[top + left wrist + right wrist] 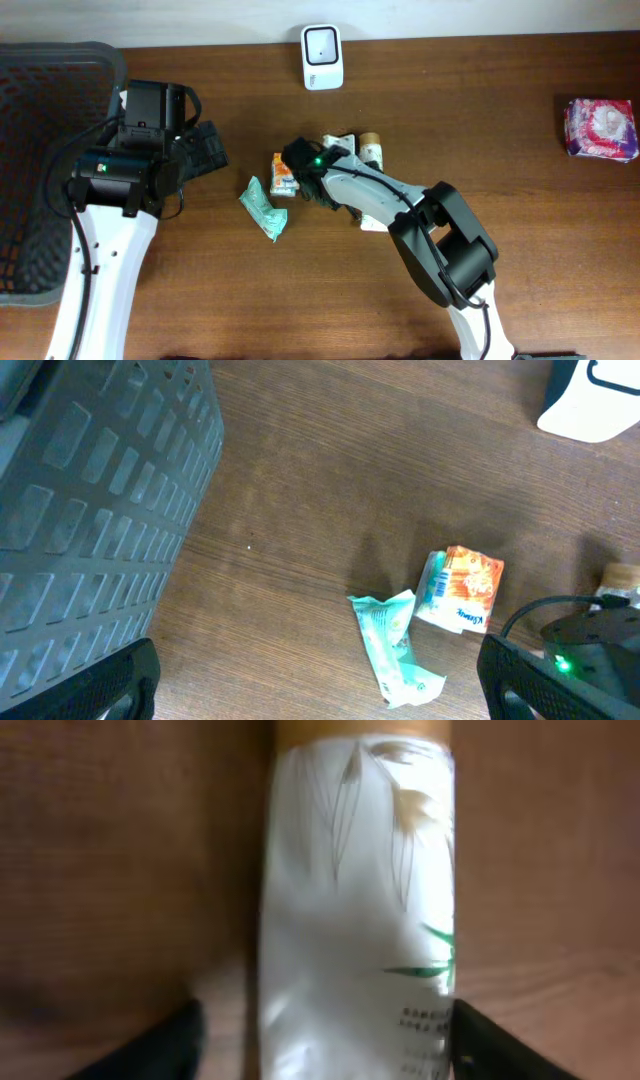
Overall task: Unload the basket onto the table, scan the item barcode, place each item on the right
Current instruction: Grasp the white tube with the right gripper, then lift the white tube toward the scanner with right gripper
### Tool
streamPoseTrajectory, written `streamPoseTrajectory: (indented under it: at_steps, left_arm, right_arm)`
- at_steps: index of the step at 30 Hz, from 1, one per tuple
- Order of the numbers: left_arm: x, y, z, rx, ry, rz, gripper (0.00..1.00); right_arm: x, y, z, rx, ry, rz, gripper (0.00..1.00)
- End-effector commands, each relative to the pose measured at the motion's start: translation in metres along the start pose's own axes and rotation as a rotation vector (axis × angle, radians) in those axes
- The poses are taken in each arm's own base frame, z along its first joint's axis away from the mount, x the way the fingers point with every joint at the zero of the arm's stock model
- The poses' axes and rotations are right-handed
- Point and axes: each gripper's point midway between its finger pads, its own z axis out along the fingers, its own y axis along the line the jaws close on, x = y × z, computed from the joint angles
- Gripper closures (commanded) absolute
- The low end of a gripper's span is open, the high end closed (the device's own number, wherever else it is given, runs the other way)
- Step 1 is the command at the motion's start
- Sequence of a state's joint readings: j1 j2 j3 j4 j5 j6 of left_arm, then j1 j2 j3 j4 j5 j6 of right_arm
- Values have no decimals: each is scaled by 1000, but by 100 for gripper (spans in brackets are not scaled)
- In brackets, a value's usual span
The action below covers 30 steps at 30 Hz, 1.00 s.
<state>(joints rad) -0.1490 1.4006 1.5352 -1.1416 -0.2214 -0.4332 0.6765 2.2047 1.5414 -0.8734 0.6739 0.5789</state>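
Barely started, by all appearances. Judged nothing scanned yet: found no item held up to the white, rounded-corner scanner box [322,56] at the top centre of the overhead frame. Placed the job at the picking-up step, with the lift, the carry and the turning of the code toward the scanner window all left to do.

Took the tall white plastic bottle with a tan cap [350,920] for the chosen item. Found it lying on the brown wooden table [500,80], in the small cluster at mid-frame overhead, below the scanner and well apart from it. Saw it fill the centre of the right wrist frame, cap toward the top edge, with green leaf sprigs printed down the white body. Made out a few lines of small dark print at the lower right, too blurred to read. Spotted no barcode on the face showing; guessed it to be on a hidden side.

Found the right gripper [325,1045] astride the bottle, jaws apart, one dark finger low at each side of the frame, with bare table showing beside the left-of-frame one. Not clamped, as far as visible. Found the left gripper [212,148] spread wide on nothing, at the left of the overhead frame, just beside the dark grey plastic lattice basket [40,200].
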Motion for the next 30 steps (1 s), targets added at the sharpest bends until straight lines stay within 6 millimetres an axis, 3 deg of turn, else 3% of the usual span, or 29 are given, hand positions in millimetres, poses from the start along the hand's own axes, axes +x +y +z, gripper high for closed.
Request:
streamPoseTrajectory:
  at_steps: [1, 3, 4, 5, 7, 9, 12, 14, 16, 17, 21, 24, 26, 27, 29, 30]
  left_arm:
    - [-2, 2, -2, -5, -10, 13, 1]
    - [-2, 2, -2, -5, -10, 13, 1]
    - [-2, 2, -2, -5, -10, 13, 1]
    - [-2, 2, -2, -5, -10, 14, 1]
    - [-2, 2, -2, -5, -10, 13, 1]
    - [-2, 2, -2, -5, -10, 13, 1]
    - [-2, 2, -2, -5, -10, 14, 1]
    - [-2, 2, -2, -5, -10, 13, 1]
    - [-2, 2, -2, -5, -10, 13, 1]
    - [-2, 2, -2, -5, -10, 13, 1]
    - [-2, 2, -2, -5, -10, 13, 1]
    - [-2, 2, -2, -5, -10, 14, 1]
    - [-2, 2, -2, -5, -10, 13, 1]
    - [-2, 2, -2, -5, -10, 13, 1]
    - [-2, 2, -2, -5, -10, 14, 1]
    - [-2, 2, -2, -5, -10, 14, 1]
  right_arm:
    - [21, 9, 20, -18, 27, -98, 53]
    - [21, 4, 26, -18, 41, -94, 68]
    - [24, 0, 30, -30, 69, -82, 90]
    - [27, -1, 33, -50, 97, -75, 96]
    - [32, -2, 36, -102, 158, -55, 96]
    - [29, 1, 23, -179, 191, -34, 96]
    - [5, 20, -37, -532, 196, -63, 96]
    - [-10, 34, -95, -960, 196, -87, 96]
    - [-9, 37, -119, -1259, 217, -125, 96]
    - [-6, 32, -116, -1338, 242, -99, 96]
    - [22, -1, -43, -1317, 377, 161, 93]
    - [22, -45, -7, -1277, 397, 320, 66]
    - [14, -69, -2, -1262, 413, 383, 53]
    - [8, -79, -9, -1264, 411, 368, 51]
    - [-3, -86, -31, -1238, 400, 261, 44]
    - [1, -85, -24, -1131, 401, 200, 37]
